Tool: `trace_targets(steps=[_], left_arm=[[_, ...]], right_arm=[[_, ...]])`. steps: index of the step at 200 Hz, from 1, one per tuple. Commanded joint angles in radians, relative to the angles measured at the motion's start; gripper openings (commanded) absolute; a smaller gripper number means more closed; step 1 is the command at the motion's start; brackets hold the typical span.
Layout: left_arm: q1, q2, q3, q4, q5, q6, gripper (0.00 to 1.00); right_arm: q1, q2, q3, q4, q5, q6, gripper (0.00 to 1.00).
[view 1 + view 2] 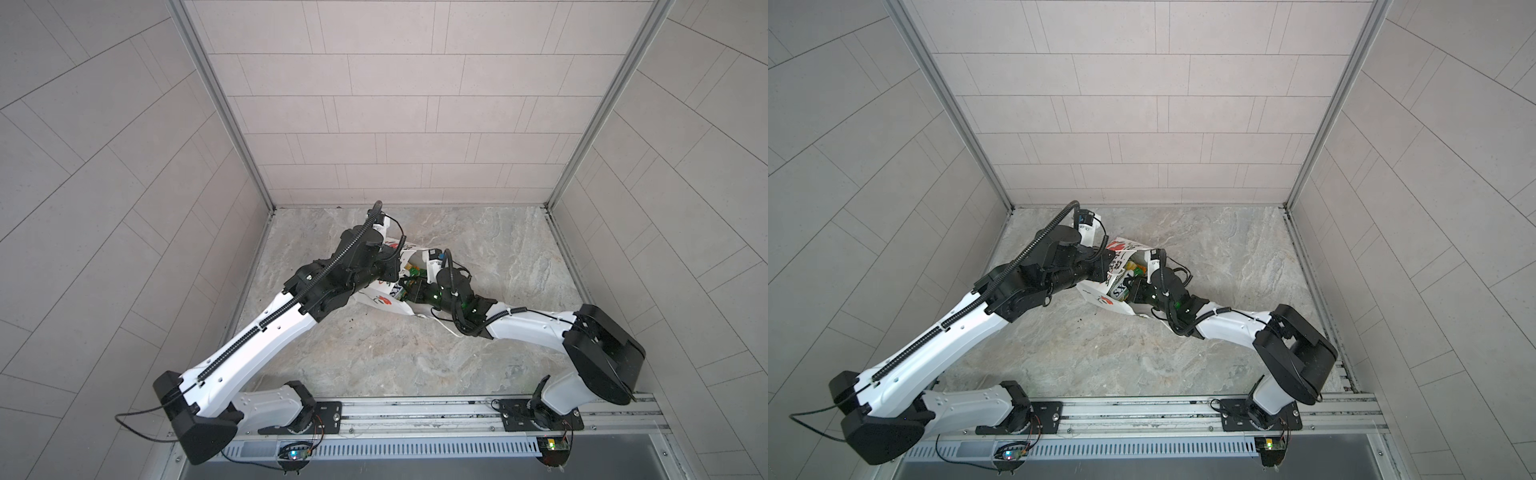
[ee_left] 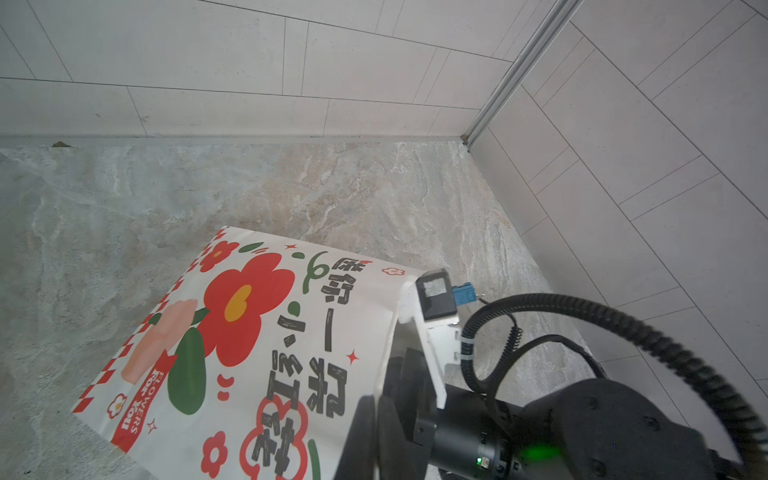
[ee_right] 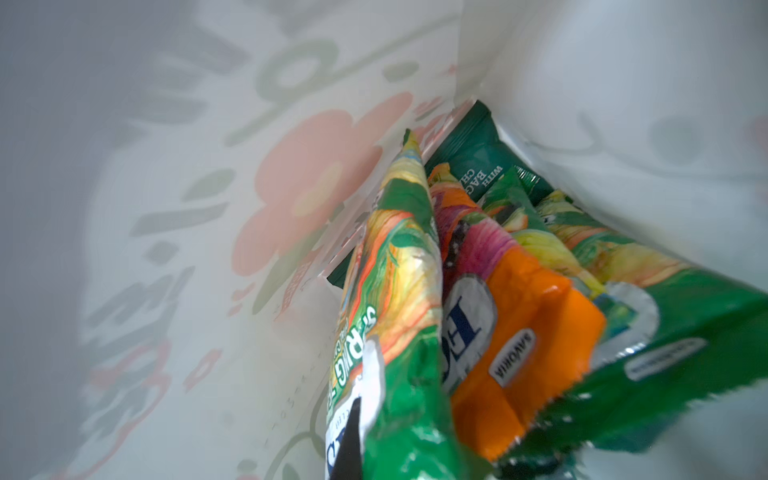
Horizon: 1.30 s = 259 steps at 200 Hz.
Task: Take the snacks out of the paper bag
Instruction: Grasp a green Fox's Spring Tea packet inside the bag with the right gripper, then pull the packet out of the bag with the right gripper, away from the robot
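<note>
While I look down on the bench (image 1: 374, 357), the paper bag (image 1: 382, 300) sits near its middle, a little closer to the back edge than to the front edge. There is one bag only. It does not stand straight. It leans, and its long axis runs from the mouth, which opens upward and toward the right front corner, to the bottom, which points toward the back left corner.

The left gripper (image 2: 377, 415) is closed on the rim of the paper bag, with the paper edge between its two dark fingers. The right gripper (image 1: 409, 292) reaches into the mouth. It is closed. One dark finger (image 3: 348, 440) lies on the nearest yellow-green packet (image 3: 395, 291) and the second finger is hidden behind it, so it seems to pinch the end of this packet.

I count five snacks, all inside the bag. There are three yellow-green packets: the nearest one, a second (image 3: 536, 245) seen only as a strip, and a third (image 3: 673, 307) by the opposite wall. One orange-pink packet (image 3: 528, 332) lies between the first and the second. One dark green crisp bag (image 3: 473, 153) is deepest, near the bottom. The four small packets lie lengthwise along the bag, with their sealed ends toward the mouth.
</note>
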Motion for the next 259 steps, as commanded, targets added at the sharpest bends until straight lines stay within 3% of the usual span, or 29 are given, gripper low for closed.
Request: trace_targets(steps=[1, 46, 141, 259], left_arm=[[-0.006, -0.023, -0.007, -0.005, -0.047, 0.008, 0.0], [-0.004, -0.02, -0.01, 0.005, -0.024, 0.01, 0.0], [-0.006, -0.029, -0.02, 0.021, -0.036, 0.008, 0.0], [-0.006, -0.031, -0.023, 0.019, -0.022, 0.014, 0.0]], right_arm=[[-0.01, -0.081, -0.007, -0.069, 0.001, -0.064, 0.0], [-0.023, -0.223, -0.008, -0.234, -0.016, -0.148, 0.0], [-0.106, -0.495, 0.02, -0.556, -0.226, -0.3, 0.0], [-0.25, -0.763, 0.175, -0.966, -0.16, -0.48, 0.0]])
